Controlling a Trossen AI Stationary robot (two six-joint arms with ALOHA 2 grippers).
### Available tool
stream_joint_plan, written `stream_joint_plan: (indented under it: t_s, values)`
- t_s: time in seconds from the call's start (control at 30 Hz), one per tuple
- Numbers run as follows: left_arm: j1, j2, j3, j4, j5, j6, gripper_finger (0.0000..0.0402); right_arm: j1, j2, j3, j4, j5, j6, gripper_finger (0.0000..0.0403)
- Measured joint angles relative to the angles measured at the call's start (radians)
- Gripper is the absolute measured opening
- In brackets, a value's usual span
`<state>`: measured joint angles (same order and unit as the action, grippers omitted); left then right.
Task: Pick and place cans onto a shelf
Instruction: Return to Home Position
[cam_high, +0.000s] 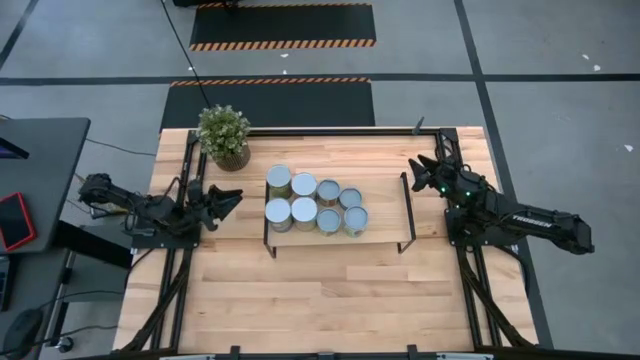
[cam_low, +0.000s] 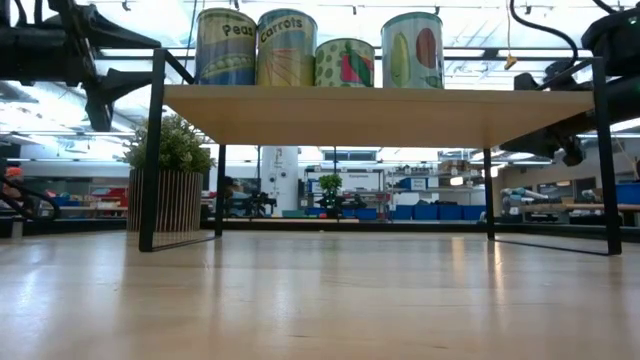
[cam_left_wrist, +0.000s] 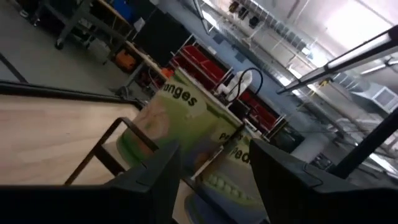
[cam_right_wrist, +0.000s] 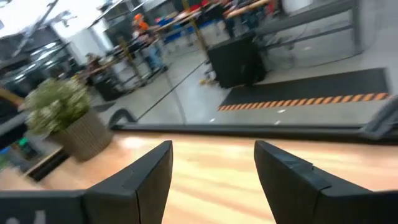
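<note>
Eight cans line the shelf, both grippers off to the sides

High view: the cans (cam_high: 304, 211) stand in two rows of four on the shelf (cam_high: 385, 222), the left gripper (cam_high: 232, 200) near one end and the right gripper (cam_high: 420, 165) near the other. Low view: four labelled cans top the board. Wrist views: each gripper's fingers are spread apart.

Cans (cam_high: 315, 205) have white and bluish-grey tops, labels green, blue, yellow with vegetable pictures. Shelf (cam_high: 385, 212) light wood, black frames (cam_high: 268, 236); plant (cam_high: 223, 130) green, pot (cam_low: 165, 205) tan slatted. My left gripper (cam_high: 232, 199) and right gripper (cam_high: 420, 164) black.
</note>
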<state>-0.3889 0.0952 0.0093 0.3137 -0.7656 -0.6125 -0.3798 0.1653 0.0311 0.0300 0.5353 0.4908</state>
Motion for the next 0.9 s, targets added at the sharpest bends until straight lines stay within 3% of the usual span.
stream_joint_plan:
  t_s: [0.13, 0.27, 0.4, 0.67, 0.9]
  values:
    - [0.009, -0.035, 0.000, -0.116, -0.032, -0.057, 0.0197, 0.000, -0.030, 0.008, -0.003, 0.070, -0.020, 0.0232]
    - [0.017, -0.044, 0.000, -0.246, -0.085, -0.135, 0.0197, 0.000, -0.037, 0.008, -0.005, 0.066, -0.016, 0.0233]
    - [0.017, -0.032, 0.000, -0.248, -0.136, -0.023, 0.0197, 0.000, -0.034, 0.008, -0.002, 0.047, -0.022, 0.0233]
    - [0.015, -0.032, 0.000, -0.249, 0.000, 0.197, 0.0197, 0.000, -0.034, 0.008, -0.002, 0.047, -0.022, 0.0233]
    - [0.015, -0.032, 0.000, -0.212, 0.015, 0.212, 0.0197, 0.000, -0.034, 0.008, -0.002, 0.047, -0.022, 0.0233]
